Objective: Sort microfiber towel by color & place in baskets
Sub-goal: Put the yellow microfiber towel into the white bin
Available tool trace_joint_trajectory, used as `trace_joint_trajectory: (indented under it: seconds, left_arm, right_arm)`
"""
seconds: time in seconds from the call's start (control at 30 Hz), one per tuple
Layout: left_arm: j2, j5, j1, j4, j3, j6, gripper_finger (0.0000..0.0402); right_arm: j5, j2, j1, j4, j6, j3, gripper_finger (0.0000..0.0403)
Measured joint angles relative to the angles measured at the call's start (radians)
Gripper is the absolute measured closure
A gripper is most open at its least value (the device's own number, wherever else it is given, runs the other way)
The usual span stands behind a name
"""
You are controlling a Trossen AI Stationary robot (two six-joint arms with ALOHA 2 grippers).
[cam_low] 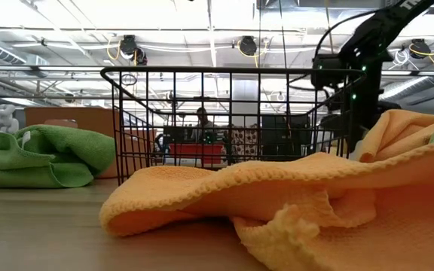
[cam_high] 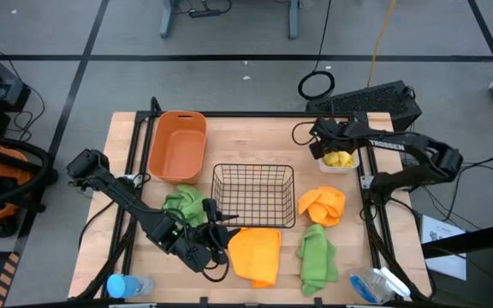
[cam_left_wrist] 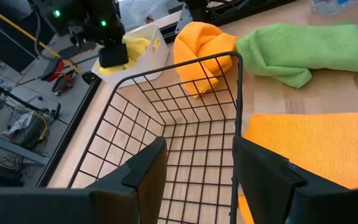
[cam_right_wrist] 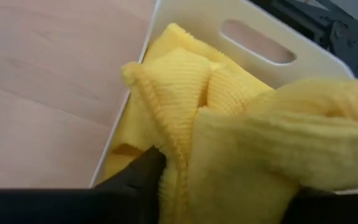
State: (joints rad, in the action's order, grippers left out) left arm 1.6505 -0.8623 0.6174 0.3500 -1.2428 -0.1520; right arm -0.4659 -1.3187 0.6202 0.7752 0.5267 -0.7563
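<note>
On the wooden surface (cam_high: 255, 128), the black wire basket (cam_high: 252, 195) sits at center, the orange tub (cam_high: 178, 145) at ten o'clock. The left end effector (cam_high: 221, 221), at seven o'clock, hangs with fingers apart, empty. At two o'clock, the right end effector (cam_high: 330, 147) is pressed into the yellow towel (cam_high: 339, 159) inside the white bin (cam_high: 342, 166); I cannot tell its grip.

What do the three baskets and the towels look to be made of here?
Orange tub: smooth moulded plastic, judging by its even sheen and rolled rim.
Black basket: thin wire grid, probably coated metal.
White bin: matte plastic with a cut-out handle slot.
Yellow towel: fuzzy, ribbed pile, likely microfiber; the orange towel shows a similar nap and stitched hem.
</note>
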Motion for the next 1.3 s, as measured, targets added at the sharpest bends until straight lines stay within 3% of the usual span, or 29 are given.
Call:
trace_joint_trajectory:
  seconds: [0.33,0.57,0.73,1.1,1.3]
  left_arm:
    - [0.0,0.032,0.0,0.0,0.0,-0.001,0.0213]
    - [0.0,0.033,0.0,-0.003,0.0,-0.002,0.0213]
    - [0.0,0.033,0.0,-0.003,0.0,-0.002,0.0213]
    - [0.0,0.033,0.0,-0.004,0.0,-0.002,0.0213]
    - [0.0,0.033,0.0,-0.003,0.0,-0.001,0.0213]
  right_arm:
    - [0.028,0.197,-0.032,0.105,0.012,0.0,0.0154]
    - [0.056,0.308,-0.056,0.107,0.021,0.0,0.0147]
    - [0.076,0.347,-0.067,0.12,0.057,0.0,0.0198]
    - [0.081,0.245,-0.093,0.113,0.065,0.0,0.0386]
    - [0.03,0.157,-0.09,0.112,0.067,0.0,0.0391]
